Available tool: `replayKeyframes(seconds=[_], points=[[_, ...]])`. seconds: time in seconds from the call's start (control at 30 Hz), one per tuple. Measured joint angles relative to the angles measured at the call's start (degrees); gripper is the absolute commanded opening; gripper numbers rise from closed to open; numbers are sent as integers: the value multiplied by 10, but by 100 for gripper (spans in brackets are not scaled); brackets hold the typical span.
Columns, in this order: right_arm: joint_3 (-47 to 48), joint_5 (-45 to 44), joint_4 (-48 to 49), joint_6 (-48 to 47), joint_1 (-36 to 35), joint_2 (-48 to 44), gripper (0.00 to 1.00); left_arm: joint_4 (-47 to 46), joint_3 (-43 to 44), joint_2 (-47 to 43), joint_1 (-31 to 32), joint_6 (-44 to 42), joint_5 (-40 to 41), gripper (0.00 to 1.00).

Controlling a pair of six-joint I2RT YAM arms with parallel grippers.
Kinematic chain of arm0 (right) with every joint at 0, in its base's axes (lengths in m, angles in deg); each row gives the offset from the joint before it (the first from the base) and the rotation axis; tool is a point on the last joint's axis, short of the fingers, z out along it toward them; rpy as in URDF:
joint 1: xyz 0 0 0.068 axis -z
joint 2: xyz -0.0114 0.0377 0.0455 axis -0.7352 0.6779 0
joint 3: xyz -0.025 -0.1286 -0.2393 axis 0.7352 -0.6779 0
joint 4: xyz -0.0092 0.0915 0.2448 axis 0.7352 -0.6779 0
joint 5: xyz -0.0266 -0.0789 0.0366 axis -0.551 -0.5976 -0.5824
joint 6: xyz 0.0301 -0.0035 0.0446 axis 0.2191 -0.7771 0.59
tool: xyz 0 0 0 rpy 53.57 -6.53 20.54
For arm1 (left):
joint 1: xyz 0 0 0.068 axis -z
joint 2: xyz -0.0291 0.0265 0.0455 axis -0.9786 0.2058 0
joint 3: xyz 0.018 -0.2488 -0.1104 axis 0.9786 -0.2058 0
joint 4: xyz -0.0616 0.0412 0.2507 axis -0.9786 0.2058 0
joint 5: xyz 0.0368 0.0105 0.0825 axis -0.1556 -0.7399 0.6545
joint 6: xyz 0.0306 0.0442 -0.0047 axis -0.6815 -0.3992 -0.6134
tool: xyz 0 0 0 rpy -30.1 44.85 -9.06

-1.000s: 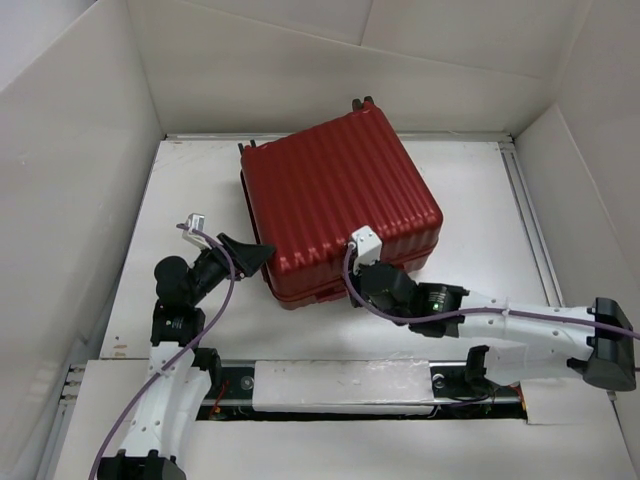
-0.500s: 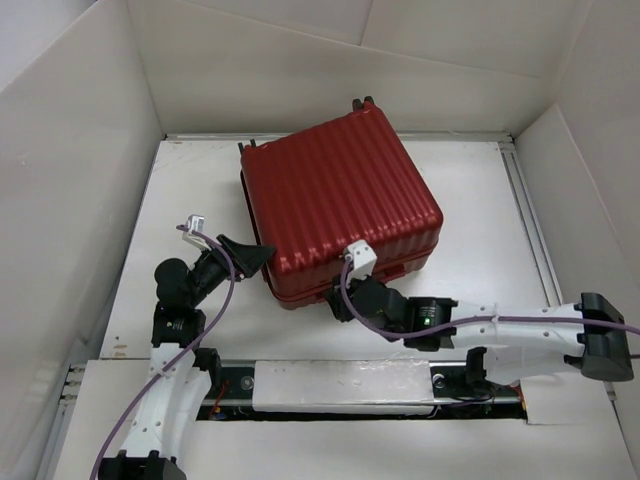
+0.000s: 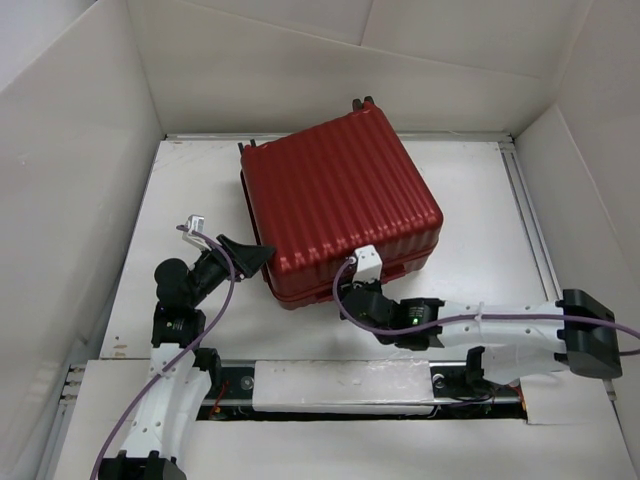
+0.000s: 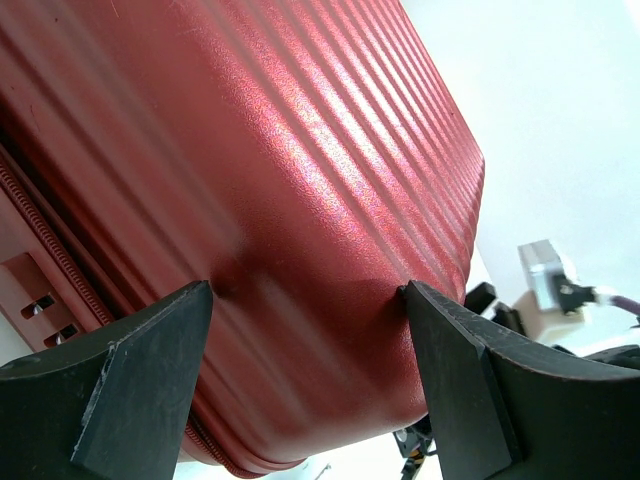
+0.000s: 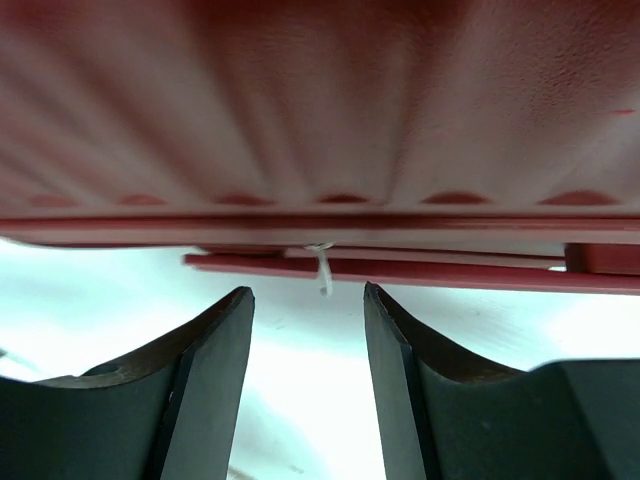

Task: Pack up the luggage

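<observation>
The luggage [image 3: 340,205], a dark-red ribbed hard-shell suitcase, lies closed and flat on the white table [image 3: 190,200]. My left gripper [image 3: 262,254] is open at its near-left corner. In the left wrist view the red shell [image 4: 300,170] fills the frame, and the left gripper [image 4: 308,292] has a fingertip at either side of the rounded corner. My right gripper [image 3: 346,296] sits low at the suitcase's near edge. In the right wrist view the right gripper [image 5: 308,293] is open and holds nothing. A small white tag [image 5: 322,270] hangs from the zipper seam [image 5: 400,270] just beyond its tips.
White walls [image 3: 80,150] box in the table on three sides. A metal rail [image 3: 527,215] runs along the right side. Small dark wheels [image 3: 362,103] stick out at the suitcase's far corner. A slot with a white strip [image 3: 340,384] lies between the arm bases.
My right gripper went from shut to open and moved lower at the suitcase's near edge. The left arm and the suitcase stayed still.
</observation>
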Motion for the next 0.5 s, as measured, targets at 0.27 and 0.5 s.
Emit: replayKeyframes(seconds=[0.27,0.5], points=[[0,-1,24,-18,23,38,40,-3,0,2,0,0,-1,71],[7,-13,97,-57,13,95,0,-22,-9,3,0,5,-2,70]])
